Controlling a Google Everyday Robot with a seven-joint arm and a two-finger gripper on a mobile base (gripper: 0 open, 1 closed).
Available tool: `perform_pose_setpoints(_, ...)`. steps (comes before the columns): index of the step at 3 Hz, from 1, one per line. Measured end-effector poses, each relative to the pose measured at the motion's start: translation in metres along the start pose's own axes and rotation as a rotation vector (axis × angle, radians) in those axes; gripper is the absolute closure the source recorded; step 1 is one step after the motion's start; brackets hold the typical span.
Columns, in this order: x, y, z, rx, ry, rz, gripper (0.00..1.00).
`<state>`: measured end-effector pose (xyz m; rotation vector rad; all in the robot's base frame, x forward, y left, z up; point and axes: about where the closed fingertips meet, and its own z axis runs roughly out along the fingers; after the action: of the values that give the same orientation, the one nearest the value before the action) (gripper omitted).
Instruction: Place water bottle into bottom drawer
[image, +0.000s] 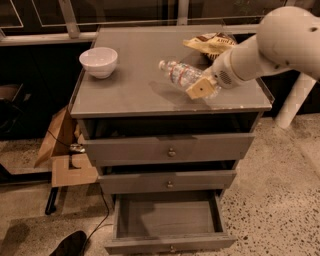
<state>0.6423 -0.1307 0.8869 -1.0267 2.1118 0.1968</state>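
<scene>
The water bottle (181, 75) is held tilted just above the grey tabletop (125, 97), white cap pointing to the rear left, label band around its middle. The hand (202, 88) is at the bottle's base end, right against it. It grips the bottle. The white arm (280, 42) runs off from the bottle to the right. Just behind the bottle and to its right lies a yellow snack bag (212, 42). Well to the bottle's left stands a white bowl (98, 61), upright. Straight below the bottle, under two shallower drawers that are slightly ajar, the bottom drawer (150, 244) is pulled out, its knob facing front. Far to the bottle's lower left, a cardboard box (62, 150) sits on the floor.
</scene>
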Motion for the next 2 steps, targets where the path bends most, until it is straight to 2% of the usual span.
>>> perform_pose_setpoints(1,0.030,-0.013,-0.052,-0.140,-0.046,-0.053,1.00)
perform_pose_setpoints(2,0.035,-0.031,-0.094,-0.212,-0.110,-0.163,1.00)
